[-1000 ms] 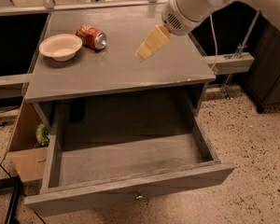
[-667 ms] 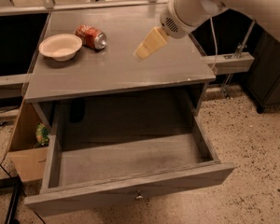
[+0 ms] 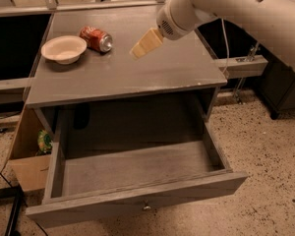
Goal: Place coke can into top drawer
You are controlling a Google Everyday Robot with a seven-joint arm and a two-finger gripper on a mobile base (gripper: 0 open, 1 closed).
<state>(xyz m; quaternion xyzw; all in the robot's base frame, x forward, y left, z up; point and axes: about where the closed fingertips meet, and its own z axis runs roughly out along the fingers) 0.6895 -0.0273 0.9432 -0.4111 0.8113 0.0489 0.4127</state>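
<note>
Matt grey wood, one shiny can, smooth plastic-looking arm.
Grey wooden desk (image 3: 137,75): matt top, grain streaks visible. Wide grey wooden top drawer (image 3: 108,211): same dull finish inside & on front panel, w/ small metal knob (image 3: 146,208) glinting. Small red coke can (image 3: 95,38), lying on desk: glossy metal, silver end catches light. Cream round bowl (image 3: 64,49) beside it: smooth, matt, material unclear. Cream pincer (image 3: 137,49) hovers over desk, right of can: smooth, plastic-looking, slight sheen. White robot arm (image 3: 226,9): smooth hard shell, approx satin. Speckled floor (image 3: 265,146): terrazzo-type stone. Brown box (image 3: 27,171) at left: plain matt cardboard.
</note>
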